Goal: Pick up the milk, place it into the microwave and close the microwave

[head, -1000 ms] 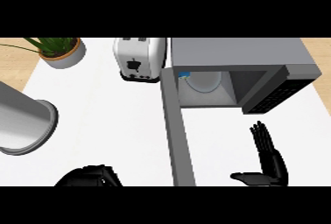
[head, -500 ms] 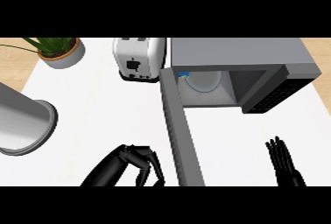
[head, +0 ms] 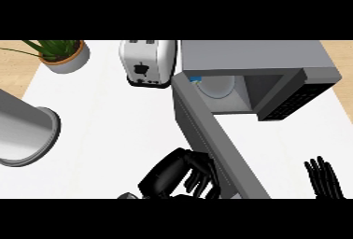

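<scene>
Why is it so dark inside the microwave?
In the head view the microwave roof shades its cavity, so the walls look grey and the glass plate inside looks grey too; the counter is evenly lit, with soft shadow beside the open door.

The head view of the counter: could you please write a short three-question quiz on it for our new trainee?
1. True or false: the microwave door is shut.
2. Which thing stands just left of the microwave? A) toaster B) kettle C) bowl
3. Fill in: the left hand is next to the door's ____ side.

Key:
1. False. The door stands swung open, and a small carton shows at the inside's left edge.
2. A, the toaster, with the potted plant further left.
3. Left. Its fingers are curled; the right hand shows at the lower right, fingers straight.
</scene>
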{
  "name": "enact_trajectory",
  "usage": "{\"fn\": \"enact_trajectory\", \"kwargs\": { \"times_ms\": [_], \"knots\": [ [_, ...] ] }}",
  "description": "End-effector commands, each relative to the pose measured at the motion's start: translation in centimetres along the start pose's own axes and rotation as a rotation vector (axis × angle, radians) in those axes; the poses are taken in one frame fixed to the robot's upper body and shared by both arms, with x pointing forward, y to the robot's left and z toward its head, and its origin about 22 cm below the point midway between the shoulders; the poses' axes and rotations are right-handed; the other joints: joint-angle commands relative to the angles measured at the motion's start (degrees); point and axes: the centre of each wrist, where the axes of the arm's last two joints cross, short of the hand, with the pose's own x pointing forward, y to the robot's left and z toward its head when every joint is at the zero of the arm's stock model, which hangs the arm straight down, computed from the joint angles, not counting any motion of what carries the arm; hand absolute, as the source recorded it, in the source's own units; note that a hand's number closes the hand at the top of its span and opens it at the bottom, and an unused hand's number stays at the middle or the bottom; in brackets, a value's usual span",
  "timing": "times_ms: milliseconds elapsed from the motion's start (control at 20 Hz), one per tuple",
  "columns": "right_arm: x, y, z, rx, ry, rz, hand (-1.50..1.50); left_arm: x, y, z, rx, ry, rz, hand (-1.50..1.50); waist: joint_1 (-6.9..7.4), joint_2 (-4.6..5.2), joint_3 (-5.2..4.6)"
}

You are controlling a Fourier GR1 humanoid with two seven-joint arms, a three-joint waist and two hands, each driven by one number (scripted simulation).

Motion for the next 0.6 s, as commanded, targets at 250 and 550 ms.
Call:
{"fn": "enact_trajectory", "kwargs": {
  "times_ms": [250,550],
  "knots": [
    [3.4,0.3,-1.1,0.144,-0.156,-0.132,-1.5,-2.3,-5.6,-3.7,-0.074,0.103,-0.027,1.5,-2.84,0.29,-0.01],
    [5.9,2.2,-3.4,0.23,-0.198,-0.163,-1.5,-3.4,-4.8,-5.6,0.025,0.159,-0.009,1.5,-6.05,0.93,-0.1]
  ]
}}
